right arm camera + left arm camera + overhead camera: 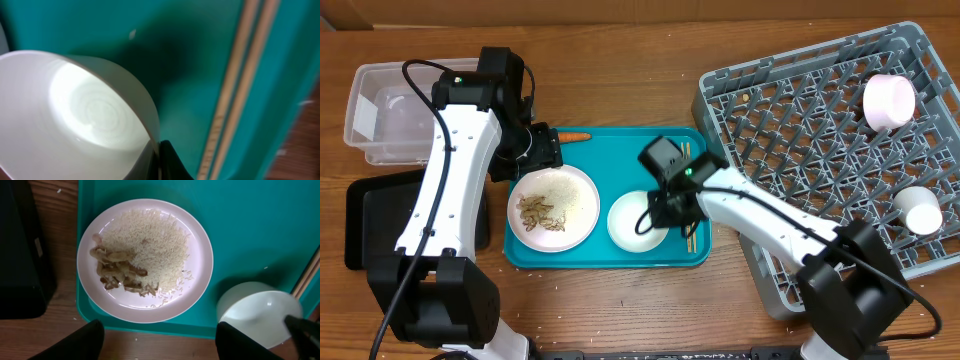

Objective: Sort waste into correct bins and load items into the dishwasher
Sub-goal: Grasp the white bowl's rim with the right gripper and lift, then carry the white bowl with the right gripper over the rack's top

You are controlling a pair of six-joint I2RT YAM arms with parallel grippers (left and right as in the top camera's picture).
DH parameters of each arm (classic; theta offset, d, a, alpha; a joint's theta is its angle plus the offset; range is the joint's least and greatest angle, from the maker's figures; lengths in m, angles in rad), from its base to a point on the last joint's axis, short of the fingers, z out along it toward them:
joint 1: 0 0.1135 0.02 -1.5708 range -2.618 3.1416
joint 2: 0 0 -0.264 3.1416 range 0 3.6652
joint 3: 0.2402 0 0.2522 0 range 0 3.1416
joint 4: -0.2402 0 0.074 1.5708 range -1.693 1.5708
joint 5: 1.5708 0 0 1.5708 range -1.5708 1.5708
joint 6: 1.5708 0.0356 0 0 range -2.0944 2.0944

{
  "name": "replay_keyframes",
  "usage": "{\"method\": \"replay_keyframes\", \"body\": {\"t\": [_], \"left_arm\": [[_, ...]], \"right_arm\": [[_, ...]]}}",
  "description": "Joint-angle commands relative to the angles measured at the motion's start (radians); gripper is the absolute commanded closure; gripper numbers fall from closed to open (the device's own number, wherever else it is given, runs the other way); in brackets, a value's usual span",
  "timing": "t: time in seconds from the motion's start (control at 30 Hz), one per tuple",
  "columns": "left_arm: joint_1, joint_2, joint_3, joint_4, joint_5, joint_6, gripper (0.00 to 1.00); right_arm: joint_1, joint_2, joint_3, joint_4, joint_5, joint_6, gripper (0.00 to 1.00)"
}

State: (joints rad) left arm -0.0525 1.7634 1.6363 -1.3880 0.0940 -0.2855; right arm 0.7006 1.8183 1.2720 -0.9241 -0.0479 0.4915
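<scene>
Your right gripper (159, 160) appears clamped on the rim of the bowl (90, 110), at the tray's (620, 145) five o'clock. That thin pinch may slip, dropping it onto the chopsticks (245, 75). Left fingers (75, 342) hang apart over the plate (200, 245).

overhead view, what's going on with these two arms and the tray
The right end effector appears to pinch the rim of the empty white bowl on the teal tray, with the chopsticks lying beside it. The left end effector hangs open over the plate of rice and scraps. A pinkish bowl and a cup already sit in the grey rack.
</scene>
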Motion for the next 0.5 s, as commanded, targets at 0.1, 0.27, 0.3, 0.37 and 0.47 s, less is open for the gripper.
{"method": "replay_keyframes", "body": {"t": [0.1,0.27,0.3,0.37,0.47], "left_arm": [[-0.007,-0.024,0.015,0.002,0.008,-0.006,0.27],[-0.007,-0.024,0.015,0.005,0.008,-0.006,0.26],[-0.007,-0.024,0.015,0.005,0.007,-0.006,0.27],[-0.007,-0.024,0.015,0.006,0.007,-0.006,0.26],[-0.007,-0.024,0.015,0.010,0.008,-0.006,0.26]], "right_arm": [[-0.071,-0.131,0.348,-0.146,0.665,-0.058,0.96],[-0.190,-0.152,0.399,-0.067,0.924,-0.255,0.96],[-0.221,-0.152,0.398,-0.048,0.975,-0.277,0.96],[-0.291,-0.147,0.397,-0.014,1.069,-0.284,0.96],[-0.428,-0.132,0.397,0.033,1.174,-0.283,0.96]]}}
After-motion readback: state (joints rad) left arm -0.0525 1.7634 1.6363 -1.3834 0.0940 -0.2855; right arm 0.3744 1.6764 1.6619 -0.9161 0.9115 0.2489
